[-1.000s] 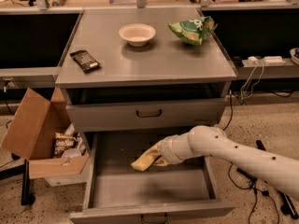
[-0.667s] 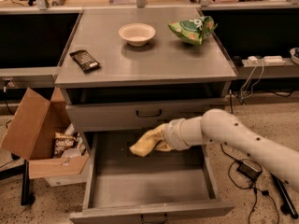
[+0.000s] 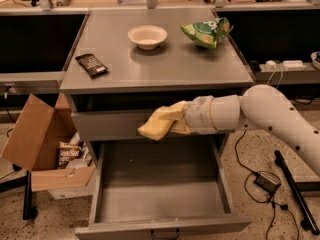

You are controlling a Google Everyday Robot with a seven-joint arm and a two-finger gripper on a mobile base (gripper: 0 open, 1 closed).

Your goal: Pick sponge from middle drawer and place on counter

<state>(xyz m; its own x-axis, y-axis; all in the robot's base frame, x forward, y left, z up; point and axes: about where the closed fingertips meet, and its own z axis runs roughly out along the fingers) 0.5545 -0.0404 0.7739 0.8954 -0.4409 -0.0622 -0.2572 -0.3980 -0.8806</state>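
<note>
My gripper (image 3: 176,122) is shut on the yellow sponge (image 3: 157,123) and holds it in the air in front of the closed top drawer front, just below the counter's front edge. The sponge hangs over the open middle drawer (image 3: 160,194), whose grey floor shows bare. The counter (image 3: 160,64) is the flat grey top above. My white arm reaches in from the right.
On the counter are a cream bowl (image 3: 147,36), a green snack bag (image 3: 206,32) and a dark snack bar (image 3: 91,65). An open cardboard box (image 3: 37,144) with snacks stands left of the cabinet. Cables and a power brick (image 3: 266,182) lie on the floor at right.
My gripper has lifted the sponge out of the middle drawer, up, to the height of the top drawer front.
</note>
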